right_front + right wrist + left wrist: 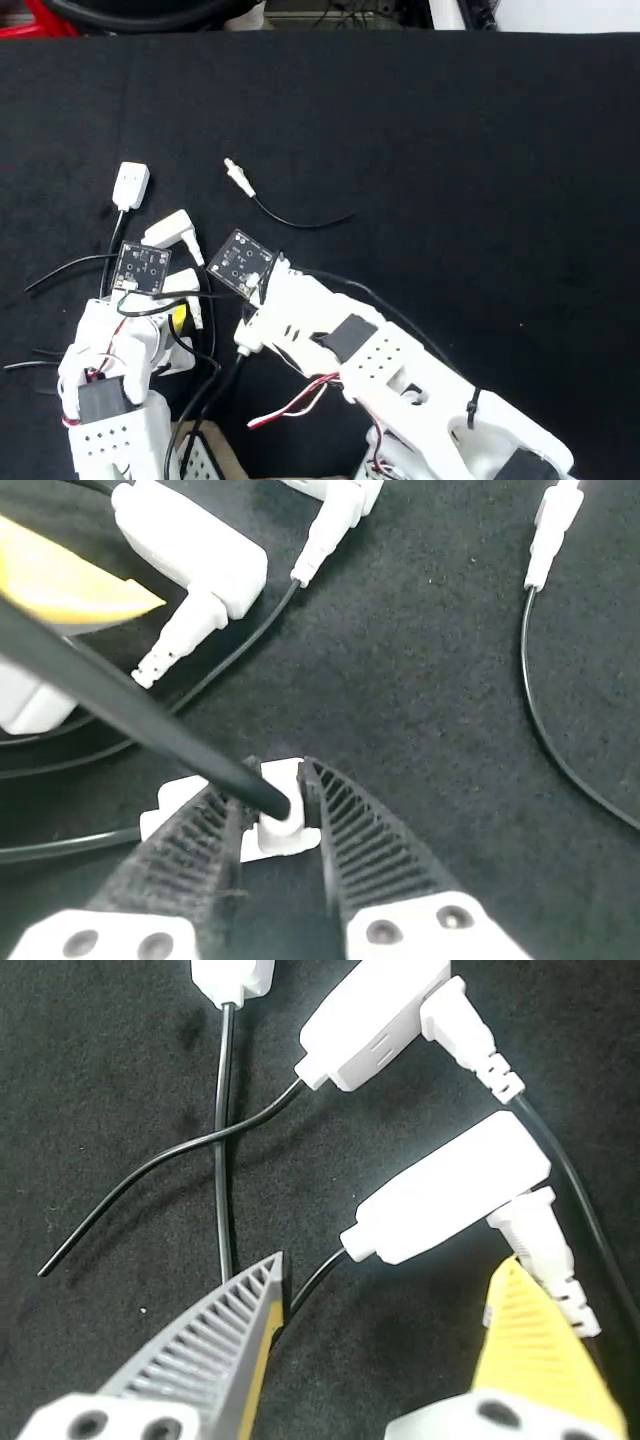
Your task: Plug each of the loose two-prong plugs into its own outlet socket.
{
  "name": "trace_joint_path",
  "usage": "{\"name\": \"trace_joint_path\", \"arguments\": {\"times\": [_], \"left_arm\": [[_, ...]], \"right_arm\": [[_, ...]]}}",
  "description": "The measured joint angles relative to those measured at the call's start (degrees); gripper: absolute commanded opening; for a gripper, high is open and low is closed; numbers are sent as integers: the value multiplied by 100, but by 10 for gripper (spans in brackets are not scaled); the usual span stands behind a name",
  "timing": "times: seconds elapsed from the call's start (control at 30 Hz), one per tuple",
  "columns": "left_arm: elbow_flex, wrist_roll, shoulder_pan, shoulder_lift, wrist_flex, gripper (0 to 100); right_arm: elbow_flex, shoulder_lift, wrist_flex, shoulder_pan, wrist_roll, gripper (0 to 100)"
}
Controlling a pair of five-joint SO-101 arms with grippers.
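Four white socket blocks are counted on the black table point(500, 120), three close to the left arm and one under the right hand. Two of them, the upper socket block point(370, 1025) and the lower socket block point(440, 1195), lie side by side. Each has a white plug seated in one end: the first seated plug point(465, 1030) and the second seated plug point(535, 1250). The third socket block point(130, 185) lies a little beyond them on its thin black cable. The left hand point(392, 1260) is held wide open and empty just above the lower socket block. The right hand point(278, 770) is closed on a small white plug point(285, 832) with a black cable, low at the table. One loose plug point(240, 178) on a thin black wire lies apart from all four blocks.
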Motion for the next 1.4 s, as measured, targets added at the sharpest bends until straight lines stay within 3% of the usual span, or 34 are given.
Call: {"name": "trace_joint_path", "arguments": {"times": [0.23,0.4,0.57,1.4], "left_arm": [[0,0,0,0,0,317],[0,0,0,0,0,317],[0,-26,0,0,0,317],[0,-53,0,0,0,317]], "right_arm": [[9,527,-404,44,-35,12],[-536,1143,-114,141,-44,11],[-580,1152,18,167,308,11],[-598,1152,369,202,659,11]]}}
